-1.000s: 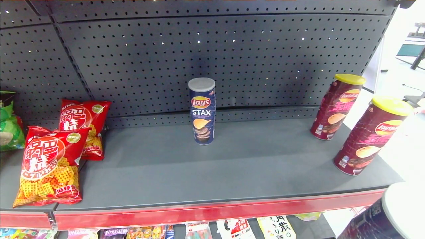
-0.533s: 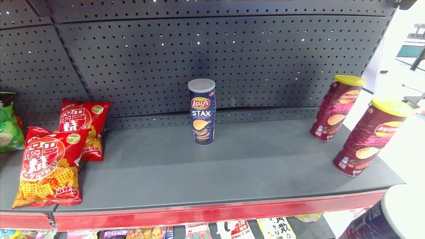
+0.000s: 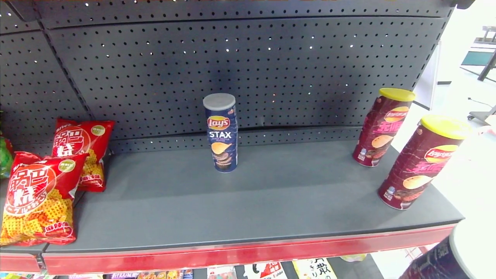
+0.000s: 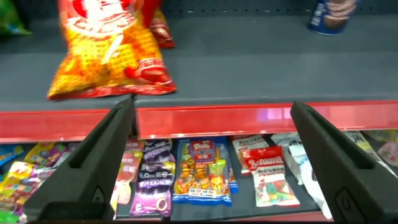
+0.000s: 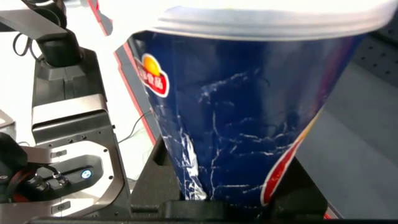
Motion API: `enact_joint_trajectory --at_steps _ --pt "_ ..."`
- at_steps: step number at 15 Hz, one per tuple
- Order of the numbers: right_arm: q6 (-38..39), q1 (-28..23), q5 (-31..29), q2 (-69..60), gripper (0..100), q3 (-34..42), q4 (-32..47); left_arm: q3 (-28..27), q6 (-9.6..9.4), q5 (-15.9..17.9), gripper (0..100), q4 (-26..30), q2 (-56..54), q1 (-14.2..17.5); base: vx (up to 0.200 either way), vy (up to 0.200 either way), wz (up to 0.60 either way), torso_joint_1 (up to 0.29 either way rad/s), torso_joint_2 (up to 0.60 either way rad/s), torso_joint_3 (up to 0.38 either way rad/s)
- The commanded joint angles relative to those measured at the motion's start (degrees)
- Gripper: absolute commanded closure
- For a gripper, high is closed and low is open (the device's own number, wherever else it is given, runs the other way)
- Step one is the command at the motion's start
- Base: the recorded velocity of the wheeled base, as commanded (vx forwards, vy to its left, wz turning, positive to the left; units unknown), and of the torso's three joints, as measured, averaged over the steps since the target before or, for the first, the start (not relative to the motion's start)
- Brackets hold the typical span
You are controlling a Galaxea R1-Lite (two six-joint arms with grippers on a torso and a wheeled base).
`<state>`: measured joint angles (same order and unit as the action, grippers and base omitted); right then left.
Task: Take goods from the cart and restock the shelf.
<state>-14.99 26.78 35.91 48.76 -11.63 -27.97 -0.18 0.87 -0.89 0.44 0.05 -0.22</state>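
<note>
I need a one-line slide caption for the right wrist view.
Right gripper grips a dark blue chip can with a pale lid beside the grey shelf.

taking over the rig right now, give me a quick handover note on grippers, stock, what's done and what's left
Left gripper: open, empty, in front of the shelf's red front edge.
Right gripper: shut on the held blue can, low at the shelf's right end.
On the shelf: standing blue can upright at mid-back; rear maroon can and front maroon can at the right; red snack bags at the left.
Done: one blue can shelved.
Left: set the held can down, probably by its twin, then fetch more.
</note>
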Motion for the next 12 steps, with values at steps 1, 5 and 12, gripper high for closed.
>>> enact_joint_trajectory --at_steps 1,5,12 --pt "-0.03 0.02 0.03 0.02 100 -0.06 0.02 0.09 0.01 0.01 0 0.00 0.04 -0.04 0.000 0.000 0.00 0.000 0.00 0.000" --pt "-0.03 0.02 0.03 0.10 100 -0.41 0.02 0.01 0.01 0.01 0 0.00 0.04 -0.04 0.000 0.000 0.00 0.000 0.00 0.000" --pt "-0.12 0.02 -0.58 0.02 100 -1.20 -0.07 0.01 0.01 0.01 0 0.00 0.04 -0.04 0.000 0.000 0.00 0.000 0.00 0.000"
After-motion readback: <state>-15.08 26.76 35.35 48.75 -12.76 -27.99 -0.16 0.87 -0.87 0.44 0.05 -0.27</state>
